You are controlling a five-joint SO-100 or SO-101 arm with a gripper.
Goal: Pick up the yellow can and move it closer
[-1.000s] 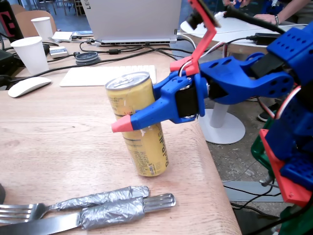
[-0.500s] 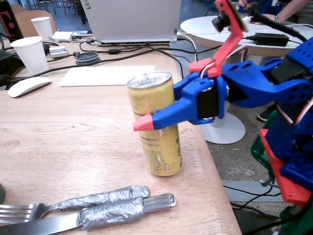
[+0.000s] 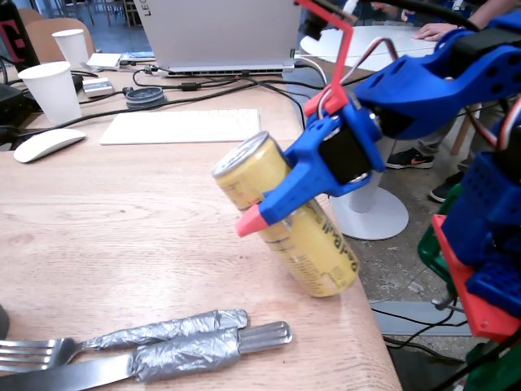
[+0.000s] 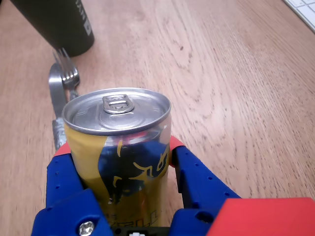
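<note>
Clamping the can (image 3: 289,224), the gripper (image 3: 269,213) holds it tilted near the tabletop (image 3: 122,212) edge; setting down remains.

Wooden table (image 3: 122,220) — grey floor (image 3: 399,269), perhaps

Support surface: a light wooden table (image 3: 122,220) with visible grain. At the near edge in the fixed view lie a fork (image 3: 32,352) and a knife (image 3: 98,371), side by side, both handles wrapped in grey tape. Toward the far edge lie a white keyboard (image 3: 183,126) and, left of it, a white mouse (image 3: 47,144). Two white paper cups (image 3: 50,91) stand upright behind the mouse. A laptop (image 3: 220,37) sits at the back, with black cables (image 3: 203,85) running before it. The wrist view also shows a dark cylindrical container (image 4: 56,24) standing just beyond the fork.
</note>
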